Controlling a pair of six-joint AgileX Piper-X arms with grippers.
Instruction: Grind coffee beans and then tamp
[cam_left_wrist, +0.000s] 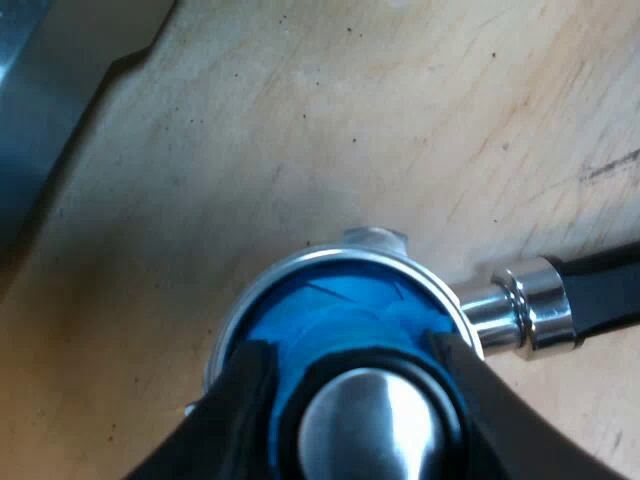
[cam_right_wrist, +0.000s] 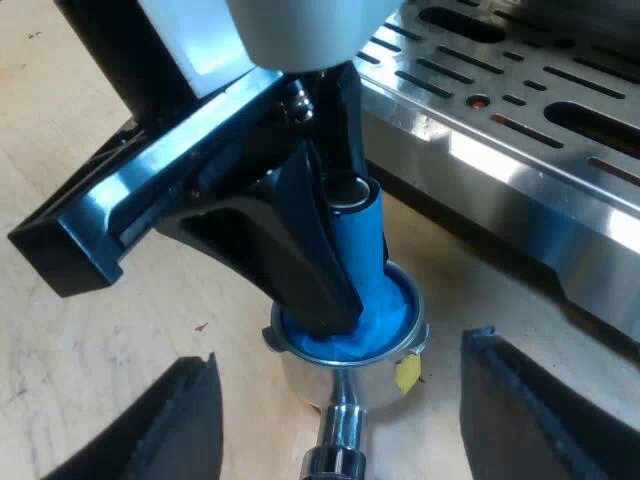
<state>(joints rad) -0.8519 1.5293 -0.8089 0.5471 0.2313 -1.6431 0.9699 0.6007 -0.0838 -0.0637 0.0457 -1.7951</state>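
Closest in, my left gripper was clenched on the blue tamper, one black finger on either side of its stem under the metal cap. I found the tamper seated in the basket of the metal holder, which sat on the bench, its dark handle jutting from a bright steel neck. My right gripper was released, fingers wide apart, flanking that neck without touching it. Beyond stood the espresso machine, its slotted drip tray near the holder.
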